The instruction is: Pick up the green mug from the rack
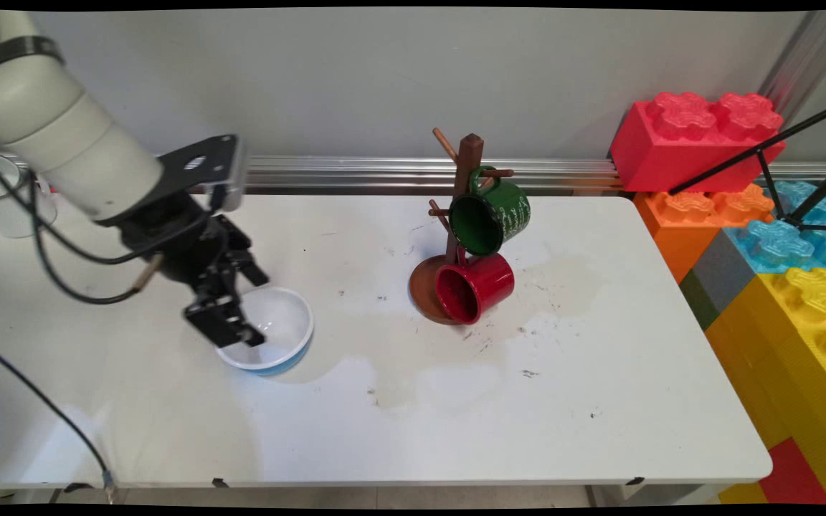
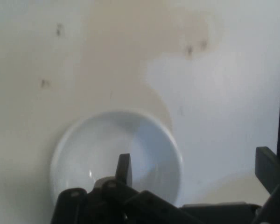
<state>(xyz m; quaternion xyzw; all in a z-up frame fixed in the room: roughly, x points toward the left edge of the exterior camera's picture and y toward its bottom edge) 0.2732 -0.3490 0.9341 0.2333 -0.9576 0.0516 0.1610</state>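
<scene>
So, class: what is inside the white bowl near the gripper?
The bowl looks empty: both views show only its bare white inside. One finger of the open gripper reaches in over the rim, and the gripper covers the bowl's near-left part, so that patch cannot be checked.

One bowl (image 1: 273, 330), white inside, blue outside. Three mugs: one green (image 1: 492, 215), one red (image 1: 474, 287), one white. One wooden mug tree (image 1: 464, 172). One table (image 1: 456, 416).

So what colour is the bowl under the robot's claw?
The bowl is white inside and blue outside; the main view shows it best.
</scene>
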